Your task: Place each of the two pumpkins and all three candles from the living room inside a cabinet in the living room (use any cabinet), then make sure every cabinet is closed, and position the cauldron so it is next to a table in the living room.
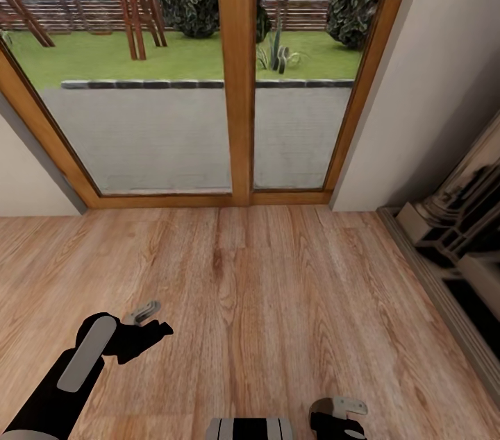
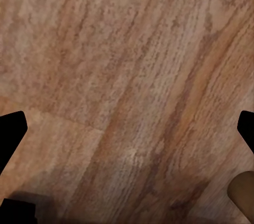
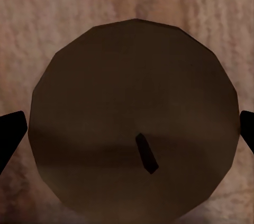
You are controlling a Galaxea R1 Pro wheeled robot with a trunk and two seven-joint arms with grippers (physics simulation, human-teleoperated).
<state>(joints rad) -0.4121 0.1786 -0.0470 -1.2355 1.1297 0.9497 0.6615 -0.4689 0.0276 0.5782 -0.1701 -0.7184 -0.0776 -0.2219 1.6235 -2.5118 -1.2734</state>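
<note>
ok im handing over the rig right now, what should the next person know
Left pincer: open, holding nothing, over bare wood floor.
Right pincer: low by the base, with a candle between its fingers, seen top-on with its wick; whether it is gripped I cannot tell.
The robot faces a glass patio door.
Done: nothing can be confirmed from here.
Left: store that candle, find the other items, shut the cabinets, place the cauldron.

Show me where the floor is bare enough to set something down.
Bare wooden floor runs from the glass door back to both pincers. The right edge is crowded by the dark furniture. The right pincer holds a candle.
</note>
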